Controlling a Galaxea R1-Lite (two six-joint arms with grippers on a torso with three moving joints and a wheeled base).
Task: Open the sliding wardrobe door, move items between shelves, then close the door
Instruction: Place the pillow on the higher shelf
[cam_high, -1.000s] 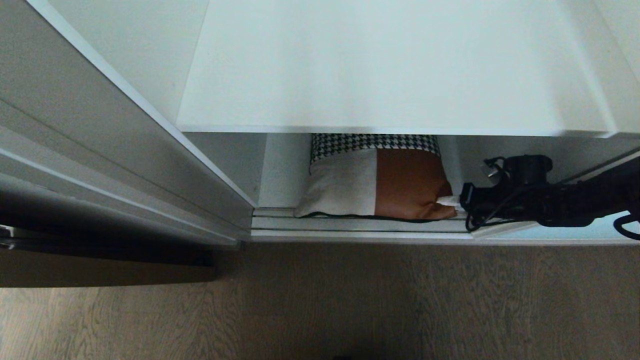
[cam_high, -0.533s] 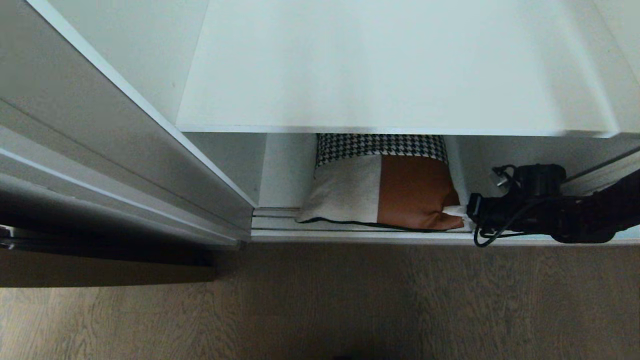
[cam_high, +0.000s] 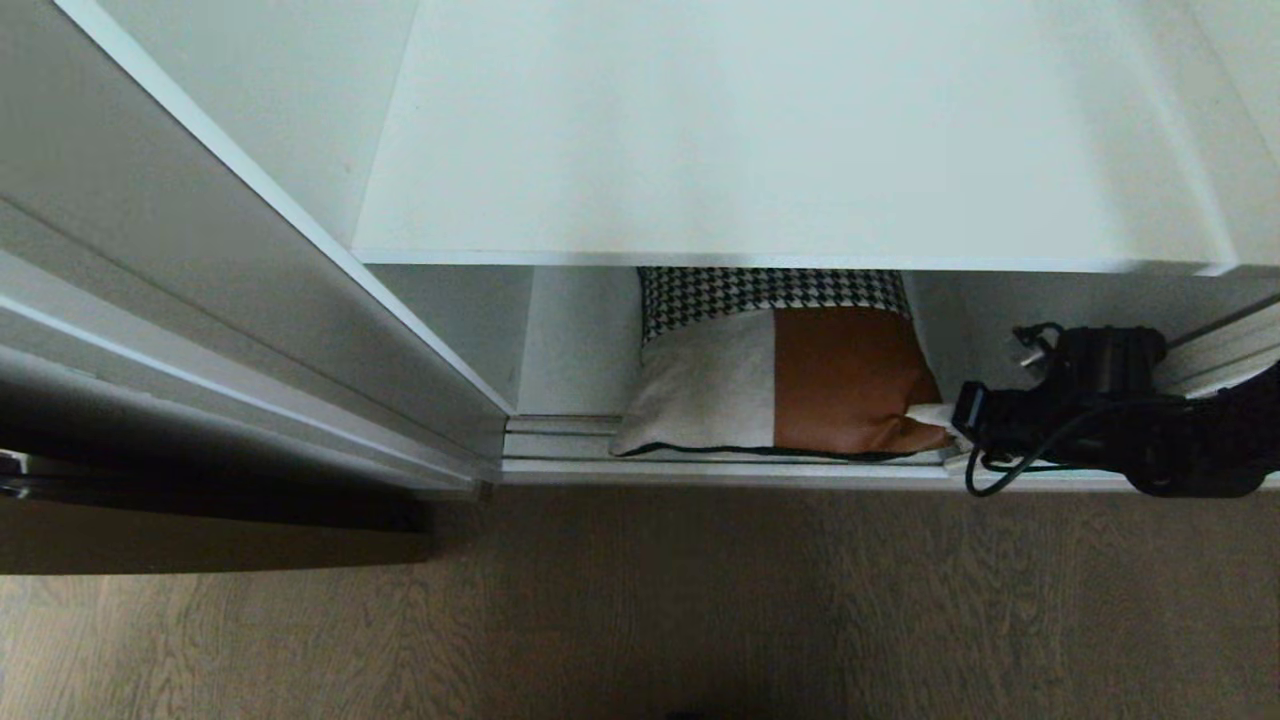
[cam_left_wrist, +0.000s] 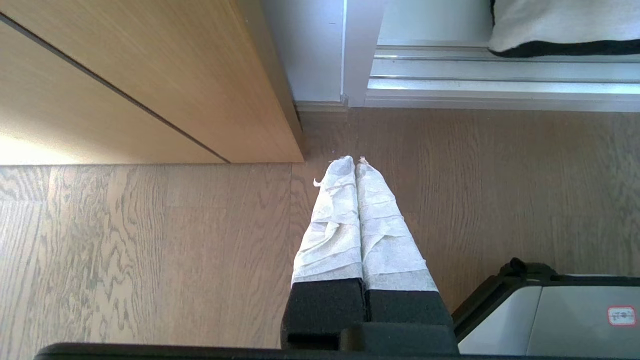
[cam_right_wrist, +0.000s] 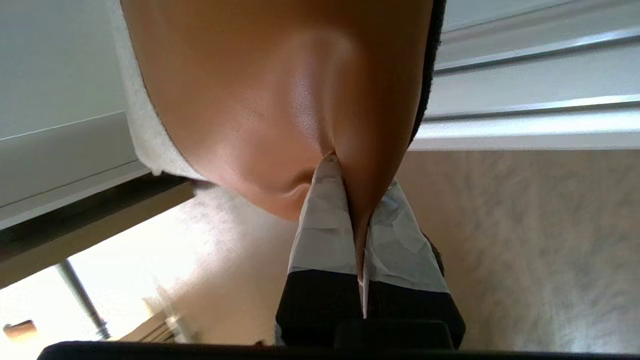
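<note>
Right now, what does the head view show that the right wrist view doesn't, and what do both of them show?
Only the head view shows the cushion's houndstooth strip, the wide white shelf above it, and the right arm reaching in from the right. Only the right wrist view shows the right gripper close up, jaws shut on a pinched fold of rust-brown leather at the cushion's corner. Both show the brown leather panel, the door track at the wardrobe's base and the wood floor.
</note>
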